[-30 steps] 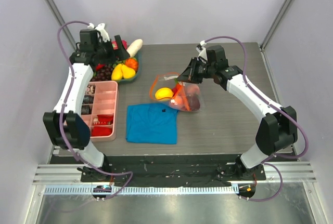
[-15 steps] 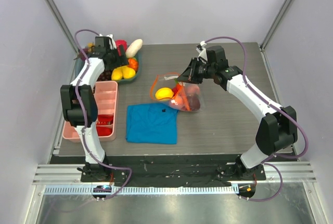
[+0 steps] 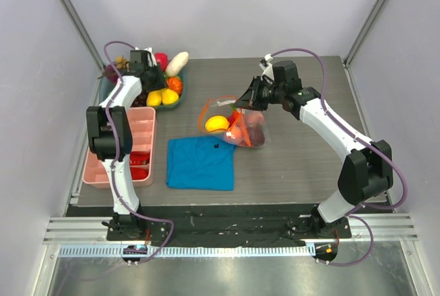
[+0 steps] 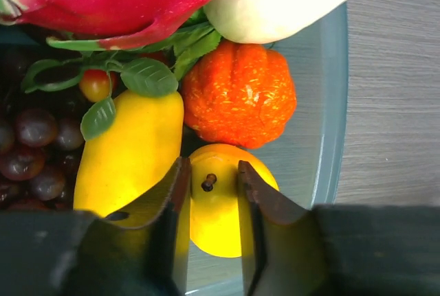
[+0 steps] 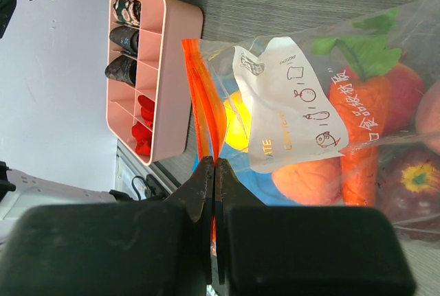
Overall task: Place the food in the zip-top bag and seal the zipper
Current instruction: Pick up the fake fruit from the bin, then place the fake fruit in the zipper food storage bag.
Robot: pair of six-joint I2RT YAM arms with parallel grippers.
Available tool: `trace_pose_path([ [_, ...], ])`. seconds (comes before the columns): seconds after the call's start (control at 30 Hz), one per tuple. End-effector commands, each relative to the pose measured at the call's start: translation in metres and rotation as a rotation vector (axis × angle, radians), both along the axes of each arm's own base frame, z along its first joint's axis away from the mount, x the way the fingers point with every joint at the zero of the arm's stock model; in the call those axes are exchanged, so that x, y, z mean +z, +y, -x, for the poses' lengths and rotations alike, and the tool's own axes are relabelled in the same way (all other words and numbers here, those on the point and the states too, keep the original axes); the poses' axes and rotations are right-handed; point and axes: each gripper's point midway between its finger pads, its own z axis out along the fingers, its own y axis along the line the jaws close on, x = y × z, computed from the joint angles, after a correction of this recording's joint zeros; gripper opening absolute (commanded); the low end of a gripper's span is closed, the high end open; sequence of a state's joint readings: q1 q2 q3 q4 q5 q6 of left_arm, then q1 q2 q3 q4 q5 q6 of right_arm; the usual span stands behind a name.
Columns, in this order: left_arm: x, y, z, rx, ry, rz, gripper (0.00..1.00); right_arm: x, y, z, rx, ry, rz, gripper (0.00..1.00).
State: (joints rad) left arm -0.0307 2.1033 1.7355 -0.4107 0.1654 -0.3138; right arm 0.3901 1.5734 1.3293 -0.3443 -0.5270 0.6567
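Observation:
The zip-top bag (image 3: 240, 126) lies mid-table, its mouth toward the left. Inside it are a yellow lemon (image 3: 216, 123), an orange carrot (image 5: 357, 124) and red pieces. My right gripper (image 5: 214, 162) is shut on the orange-red zipper (image 5: 206, 104) and holds that edge up. More food sits in a teal bowl (image 4: 330, 104) at the back left. There my left gripper (image 4: 210, 172) is closing on a round yellow fruit (image 4: 213, 220), one finger on each side of its stem. An orange fruit (image 4: 237, 97), a long yellow fruit (image 4: 127, 152), purple grapes (image 4: 31, 145) and a white vegetable (image 4: 289, 1) crowd around it.
A pink divided tray (image 3: 134, 146) with dark and red items lies along the left edge. A blue folded cloth (image 3: 201, 163) lies in front of the bag. The cell's walls and frame posts rise close behind the bowl.
My left arm has come down over the bowl and its fingers have narrowed from wide open onto the yellow fruit. The right arm and the bag have not moved.

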Motion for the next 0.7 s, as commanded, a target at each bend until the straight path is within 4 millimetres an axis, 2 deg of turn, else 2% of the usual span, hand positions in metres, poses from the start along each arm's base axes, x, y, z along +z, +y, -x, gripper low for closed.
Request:
trace_pose_path([
  [0.0, 0.062, -0.011, -0.006, -0.033, -0.137, 0.055, 0.22, 0.016, 0.001, -0.005, 0.005, -0.058, -0.029, 0.01],
  [0.03, 0.068, -0.014, -0.002, -0.042, -0.142, 0.069, 0.19, 0.015, 0.001, -0.006, 0.004, -0.059, -0.026, 0.01],
  [0.07, 0.087, -0.014, 0.003, -0.043, -0.175, 0.077, 0.16, 0.015, 0.001, -0.005, 0.006, -0.058, -0.025, 0.01],
  [0.13, 0.103, -0.017, 0.011, -0.059, -0.197, 0.09, 0.1, 0.013, 0.001, -0.005, 0.006, -0.055, -0.024, 0.01],
  [0.17, 0.123, -0.018, 0.016, -0.06, -0.231, 0.093, 0.08, 0.014, 0.001, -0.005, 0.006, -0.058, -0.025, 0.01],
  [0.27, 0.15, -0.024, 0.031, -0.096, -0.27, 0.117, 0.02, 0.012, 0.001, -0.005, 0.005, -0.054, -0.022, 0.01],
  [0.3, 0.171, -0.028, 0.041, -0.113, -0.304, 0.131, 0.0, 0.011, 0.001, -0.005, 0.005, -0.052, -0.021, 0.01],
  [0.37, 0.183, -0.043, 0.058, -0.172, -0.301, 0.185, 0.0, 0.012, 0.001, -0.006, 0.004, -0.054, -0.023, 0.01],
  [0.4, 0.198, -0.056, 0.072, -0.21, -0.322, 0.203, 0.0, 0.011, 0.002, -0.006, 0.005, -0.05, -0.023, 0.01],
  [0.47, 0.2, -0.077, 0.093, -0.265, -0.308, 0.235, 0.0, 0.009, 0.002, -0.007, 0.004, -0.041, -0.025, 0.01],
  [0.5, 0.213, -0.084, 0.108, -0.284, -0.338, 0.241, 0.0, 0.008, 0.003, -0.007, 0.007, -0.037, -0.026, 0.01],
  [0.53, 0.202, -0.106, 0.124, -0.336, -0.313, 0.245, 0.01, 0.008, 0.003, -0.007, 0.006, -0.035, -0.027, 0.01],
  [0.6, 0.204, -0.12, 0.135, -0.352, -0.363, 0.211, 0.02, 0.006, 0.003, -0.007, 0.005, -0.028, -0.026, 0.01],
  [0.63, 0.213, -0.141, 0.15, -0.397, -0.4, 0.218, 0.02, 0.004, 0.003, -0.007, 0.008, -0.025, -0.026, 0.01],
  [0.67, 0.201, -0.147, 0.154, -0.401, -0.386, 0.217, 0.02, 0.004, 0.004, -0.007, 0.008, -0.023, -0.026, 0.01],
])
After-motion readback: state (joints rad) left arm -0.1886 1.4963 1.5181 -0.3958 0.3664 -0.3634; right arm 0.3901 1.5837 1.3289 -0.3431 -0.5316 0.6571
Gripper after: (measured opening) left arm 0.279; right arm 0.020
